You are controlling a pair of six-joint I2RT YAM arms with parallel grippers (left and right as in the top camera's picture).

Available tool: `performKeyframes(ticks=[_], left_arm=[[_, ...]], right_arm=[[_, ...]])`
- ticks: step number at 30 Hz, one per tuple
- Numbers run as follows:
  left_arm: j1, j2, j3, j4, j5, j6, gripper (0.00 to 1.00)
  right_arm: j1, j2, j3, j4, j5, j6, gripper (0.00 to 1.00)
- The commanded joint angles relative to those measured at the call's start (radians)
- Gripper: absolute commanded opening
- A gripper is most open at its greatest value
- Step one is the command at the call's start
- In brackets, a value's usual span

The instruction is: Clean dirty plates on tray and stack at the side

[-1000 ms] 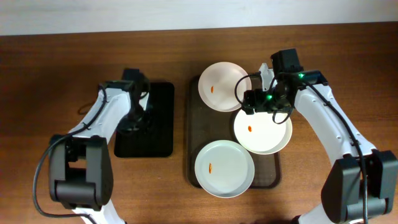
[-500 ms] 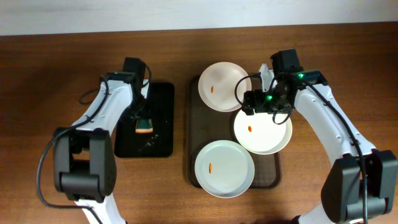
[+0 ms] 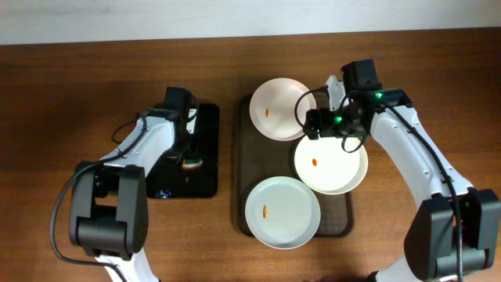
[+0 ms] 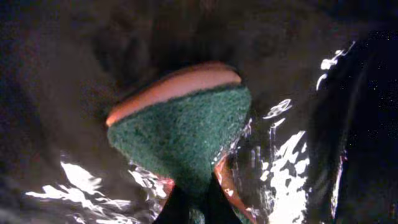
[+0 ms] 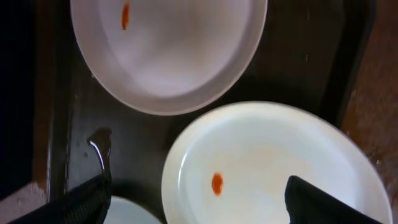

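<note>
All three plates [image 3: 282, 211] sit on the brown tray [image 3: 262, 160], each marked with an orange-red smear, none yet wiped or stacked on the table [image 3: 63, 94]. The left claw [image 3: 185, 153] pinches a green sponge [image 4: 180, 134] over the black sponge tray [image 3: 205, 178]. The right claw [image 5: 199, 186], spread wide, hovers above the middle plate [image 3: 337, 168]. Cleaning appears barely begun.

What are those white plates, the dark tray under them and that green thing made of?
The plates look like glazed ceramic or hard plastic: smooth, white and glossy; I can't tell which. The tray looks like dark brown moulded plastic, with rounded corners and a sheen. The sponge has a rough green fibrous scouring face on soft orange foam, bent where it is pinched.
</note>
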Motion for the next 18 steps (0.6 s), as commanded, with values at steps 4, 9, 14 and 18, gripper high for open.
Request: performKeyframes(ticks=[4, 9, 14, 18], left_arm=[[-0.005, 0.021, 0.135, -0.151, 0.004, 0.005, 0.65], [-0.005, 0.023, 0.124, -0.137, 0.004, 0.004, 0.42], [-0.022, 0.023, -0.038, 0.045, -0.01, 0.005, 0.37], [-0.021, 0.014, -0.051, 0.054, -0.012, 0.005, 0.0]], right_arm=[[0.006, 0.004, 0.01, 0.011, -0.005, 0.006, 0.9], [0.006, 0.004, 0.01, 0.015, -0.005, 0.006, 0.9], [0.006, 0.004, 0.01, 0.011, -0.005, 0.006, 0.9], [0.006, 0.004, 0.01, 0.012, -0.005, 0.006, 0.9]])
